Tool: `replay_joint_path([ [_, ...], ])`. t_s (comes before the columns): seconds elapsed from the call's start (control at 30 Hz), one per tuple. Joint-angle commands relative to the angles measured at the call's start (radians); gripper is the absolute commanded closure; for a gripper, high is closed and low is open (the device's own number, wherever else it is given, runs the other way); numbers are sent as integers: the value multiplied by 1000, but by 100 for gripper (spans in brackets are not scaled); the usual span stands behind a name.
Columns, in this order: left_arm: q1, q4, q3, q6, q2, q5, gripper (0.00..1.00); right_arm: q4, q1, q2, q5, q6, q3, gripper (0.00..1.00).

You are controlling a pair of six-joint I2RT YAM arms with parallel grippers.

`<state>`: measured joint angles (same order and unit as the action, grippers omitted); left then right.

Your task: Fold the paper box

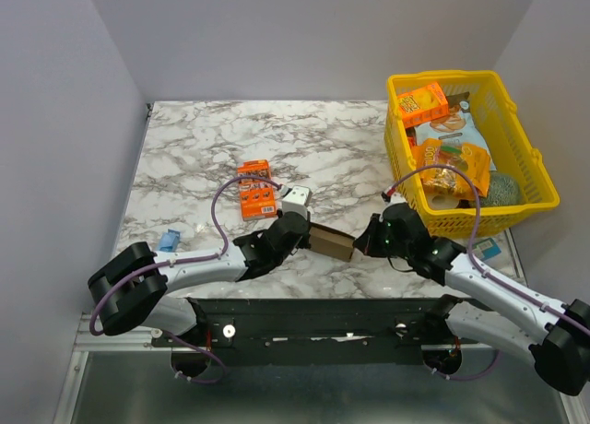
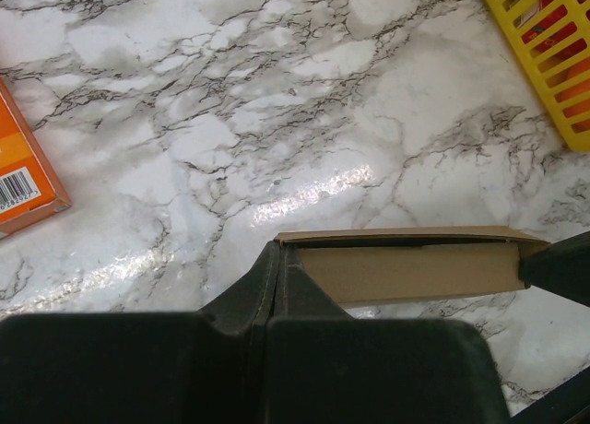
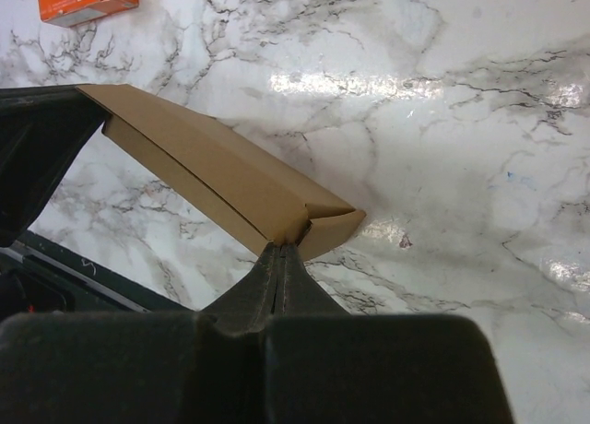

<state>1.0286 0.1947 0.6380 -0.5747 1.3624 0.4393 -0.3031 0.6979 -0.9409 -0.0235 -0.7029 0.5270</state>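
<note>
The paper box (image 1: 332, 242) is a slim brown cardboard box, held level between my two arms near the table's front middle. My left gripper (image 1: 307, 232) is shut, its tips (image 2: 279, 247) pinching the top corner of the box's left end (image 2: 415, 269). My right gripper (image 1: 359, 244) is shut too, its tips (image 3: 283, 246) nipping the dented right end of the box (image 3: 212, 166). A flap lies along the box's top face. The left gripper's dark body (image 3: 37, 157) covers the box's far end in the right wrist view.
An orange printed snack box (image 1: 256, 189) lies just behind the left gripper. A yellow basket (image 1: 530, 157) of snacks stands at the right. Small blue packets (image 1: 168, 241) (image 1: 487, 250) lie near both side edges.
</note>
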Motion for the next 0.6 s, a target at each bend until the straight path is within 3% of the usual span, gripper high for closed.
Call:
replay_joint_path([
  [0.0,25,-199,-64,-14,43,-51,100,-131,40,-42,-13,-29,-65,99],
  [0.17,25,-155,-87,29,26,-60,100,-194,49,-4,-50,0,-18,99],
  [0.2,25,-144,-92,53,21,-71,100,-203,48,1,-53,11,7,94],
  [0.23,25,-123,-106,62,14,-76,100,-226,51,7,-53,31,19,77],
  [0.3,25,-104,-118,79,6,-82,100,-241,55,27,-49,51,44,62],
  [0.33,25,-98,-126,93,3,-82,100,-254,63,36,-47,65,62,49],
  [0.43,25,-87,-138,119,3,-85,100,-263,66,80,-36,89,89,34],
  [0.57,25,-66,-150,133,0,-100,100,-252,66,103,-52,120,146,26],
])
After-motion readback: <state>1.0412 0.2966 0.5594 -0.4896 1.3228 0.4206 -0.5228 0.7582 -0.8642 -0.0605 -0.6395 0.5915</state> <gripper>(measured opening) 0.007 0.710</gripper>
